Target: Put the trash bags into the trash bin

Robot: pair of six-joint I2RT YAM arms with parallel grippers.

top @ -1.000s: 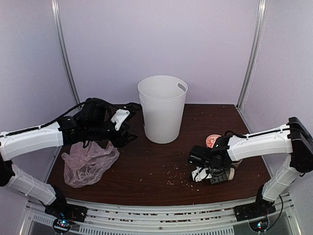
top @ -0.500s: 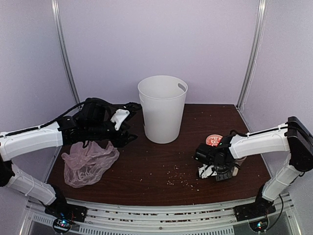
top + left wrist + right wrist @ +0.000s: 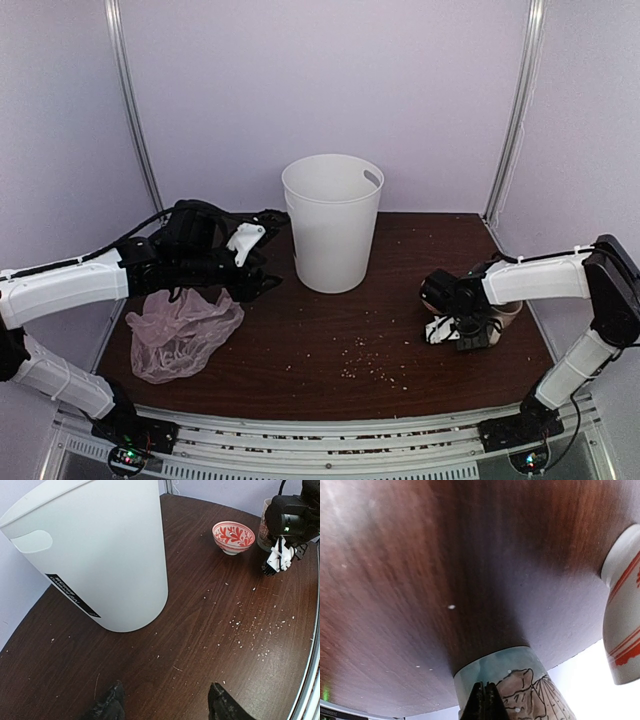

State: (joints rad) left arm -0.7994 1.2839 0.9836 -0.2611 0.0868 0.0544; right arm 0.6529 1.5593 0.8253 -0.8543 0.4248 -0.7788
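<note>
The white trash bin (image 3: pixel 332 222) stands upright at the back middle of the table, and it fills the upper left of the left wrist view (image 3: pixel 100 555). The crumpled pale-pink trash bag (image 3: pixel 182 330) lies on the table at the front left, below my left arm. My left gripper (image 3: pixel 272 250) hovers between bag and bin, open, with only bare wood between its fingertips (image 3: pixel 165 706). The bag is out of the left wrist view. My right gripper (image 3: pixel 460 332) is low over the table at the right, shut and empty (image 3: pixel 484 700).
A red-patterned bowl (image 3: pixel 233 536) and an illustrated mug (image 3: pixel 264 524) stand at the right, right by the right gripper (image 3: pixel 274 565); mug (image 3: pixel 520 680) and bowl (image 3: pixel 622 630) loom close in its wrist view. White crumbs (image 3: pixel 365 360) dot the wood.
My right arm has swung to the right and back, and it now covers the bowl in the top view. The left arm, the bag and the bin have not moved.
</note>
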